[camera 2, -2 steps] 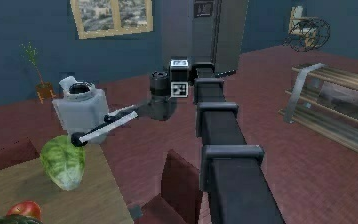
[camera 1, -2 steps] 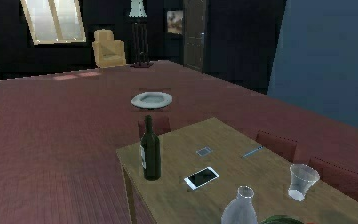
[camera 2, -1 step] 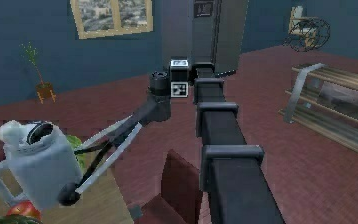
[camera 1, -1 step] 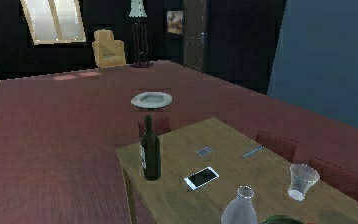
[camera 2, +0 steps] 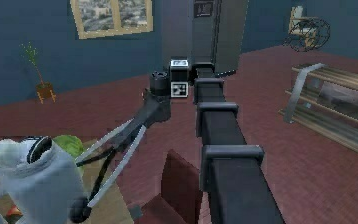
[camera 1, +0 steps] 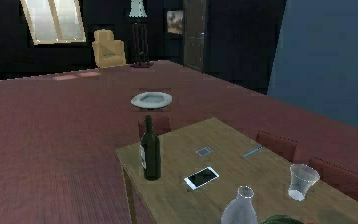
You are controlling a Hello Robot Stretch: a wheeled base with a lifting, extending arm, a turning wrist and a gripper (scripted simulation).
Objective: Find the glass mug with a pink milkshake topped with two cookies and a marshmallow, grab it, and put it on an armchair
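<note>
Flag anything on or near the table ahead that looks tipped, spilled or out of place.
Nothing tipped or spilled: the bottle and glass stand upright on the table, and the phone lies flat. One oddity: the plate beyond the table's far end shows no support that I can make out beneath it.

Home living-dining room — wooden table (camera 1: pixel 230 142) with bottle (camera 1: pixel 150 150), yellow armchair (camera 1: pixel 108 48), window (camera 1: pixel 59 20).

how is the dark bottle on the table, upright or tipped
Upright: the dark bottle stands on the table, neck pointing straight up.
</note>
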